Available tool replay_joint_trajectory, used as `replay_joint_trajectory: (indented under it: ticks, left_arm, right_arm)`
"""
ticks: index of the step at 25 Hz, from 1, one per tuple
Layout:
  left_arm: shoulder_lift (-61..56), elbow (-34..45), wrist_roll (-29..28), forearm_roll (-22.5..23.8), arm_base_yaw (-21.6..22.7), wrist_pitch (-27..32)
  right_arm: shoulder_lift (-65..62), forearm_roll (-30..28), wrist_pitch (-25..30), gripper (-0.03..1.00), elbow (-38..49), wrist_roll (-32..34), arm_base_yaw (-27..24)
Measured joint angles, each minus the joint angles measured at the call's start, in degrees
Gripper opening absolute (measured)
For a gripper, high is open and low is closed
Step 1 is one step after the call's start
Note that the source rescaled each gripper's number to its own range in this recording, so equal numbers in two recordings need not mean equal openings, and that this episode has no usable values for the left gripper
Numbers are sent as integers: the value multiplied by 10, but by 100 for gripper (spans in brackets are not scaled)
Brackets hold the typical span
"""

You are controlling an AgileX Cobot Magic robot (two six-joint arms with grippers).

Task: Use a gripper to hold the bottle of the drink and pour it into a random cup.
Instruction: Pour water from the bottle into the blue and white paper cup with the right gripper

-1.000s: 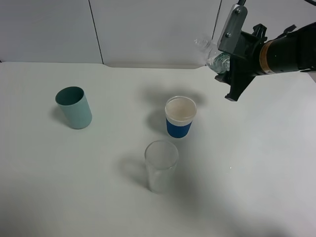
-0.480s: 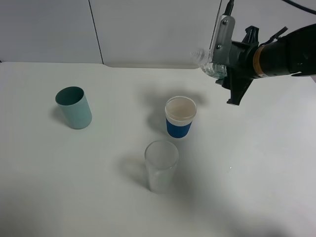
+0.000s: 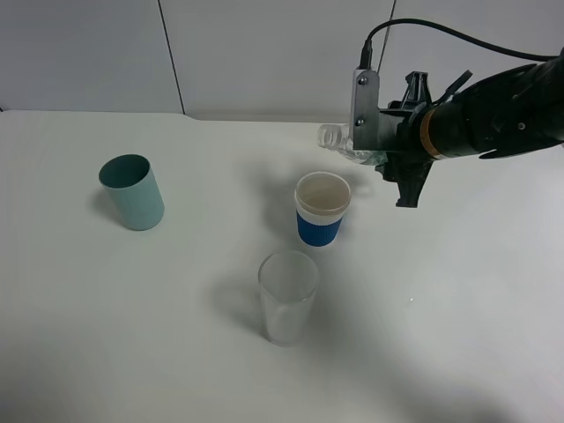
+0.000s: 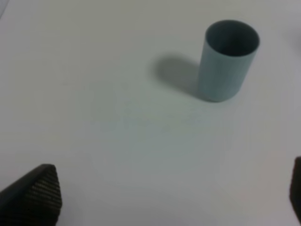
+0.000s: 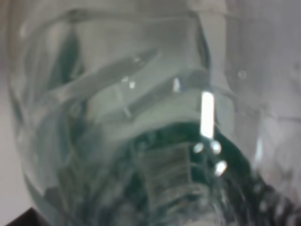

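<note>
Exterior high view, read from left to right: three drinking vessels, one bottle and one arm. One teal-green cup (image 3: 132, 192) stands upright and well apart from the others. One clear glass tumbler (image 3: 287, 297) stands upright near the front. Just behind it and slightly to its right is one cup (image 3: 322, 209) with a blue lower body, a white rim band and a pale inside. The bottle of the drink (image 3: 339, 141) is in the air above and behind this cup, tipped almost level. Its open neck points left and is clear of the rim. The right gripper (image 3: 398, 143), black with an orange band (image 3: 427, 132) and a black cable (image 3: 441, 31), has its jaws pinching the bottle's body. All the vessels rest on a plain white table (image 3: 458, 291), backed by a white panelled wall (image 3: 88, 53) with two dark vertical seams. In the left wrist view the left gripper (image 4: 164, 197) hangs over the table near the teal-green cup (image 4: 228, 59), its jaws spread wide and holding nothing. The right wrist view is filled by the bottle (image 5: 131, 117). Dark green shows through its clear plastic, and any lettering is too blurred to read.
</note>
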Motion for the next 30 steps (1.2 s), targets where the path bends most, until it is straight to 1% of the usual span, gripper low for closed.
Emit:
replay_joint_trajectory:
  ticks: [6, 10, 15, 24, 30]
  left_arm:
    - [0, 0, -1, 0, 0, 0]
    - [0, 0, -1, 0, 0, 0]
    - [0, 0, -1, 0, 0, 0]
    - [0, 0, 0, 0, 0, 0]
    - [0, 0, 0, 0, 0, 0]
  right_arm:
    - [0, 1, 34, 0, 0, -2, 0]
    - [0, 1, 45, 0, 0, -29, 2]
    - [0, 1, 51, 0, 0, -74, 7]
    - [0, 1, 72, 0, 0, -90, 10]
    - [0, 1, 75, 0, 0, -121, 10]
